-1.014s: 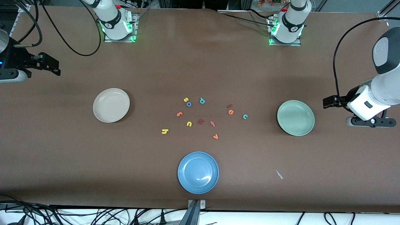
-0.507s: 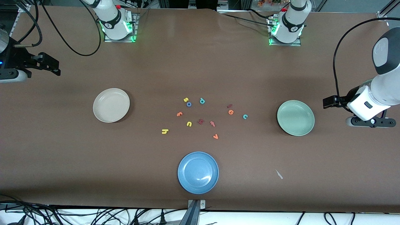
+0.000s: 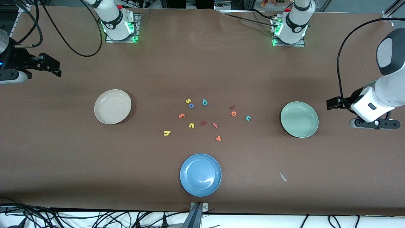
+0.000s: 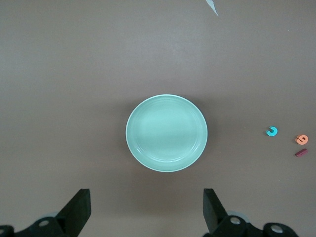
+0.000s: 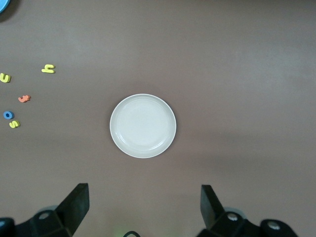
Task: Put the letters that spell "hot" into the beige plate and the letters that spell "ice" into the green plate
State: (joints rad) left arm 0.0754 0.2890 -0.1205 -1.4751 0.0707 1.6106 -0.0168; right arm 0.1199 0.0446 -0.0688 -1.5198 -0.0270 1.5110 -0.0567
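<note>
1. Reading the table as a clock face centred on the letter cluster, with twelve toward the robots' bases, the beige plate (image 3: 112,106) is found at nine o'clock, the green plate (image 3: 299,119) at three and the blue plate (image 3: 200,174) at six.
2. The left gripper (image 4: 146,210) is held high at the left arm's end of the table, fingers wide apart and empty. The right gripper (image 5: 143,207) hangs likewise spread and empty at the right arm's end.
3. No letter is in a plate yet, so a first pick is judged to be the step in hand.
4. For "ice", the dark red i (image 3: 232,107), orange e (image 3: 233,113) and teal c (image 3: 248,118) are grouped around two to three o'clock. The c, outermost, is probably best taken first.
5. For "hot", the yellow h (image 3: 167,133) lies at eight, the orange t (image 3: 181,115) at nine and the blue o (image 3: 191,105) at eleven.
6. The o should be gripped carefully, since the yellow s (image 3: 188,101) lies just beside it. The pink t (image 3: 215,125) is to be left alone.
</note>
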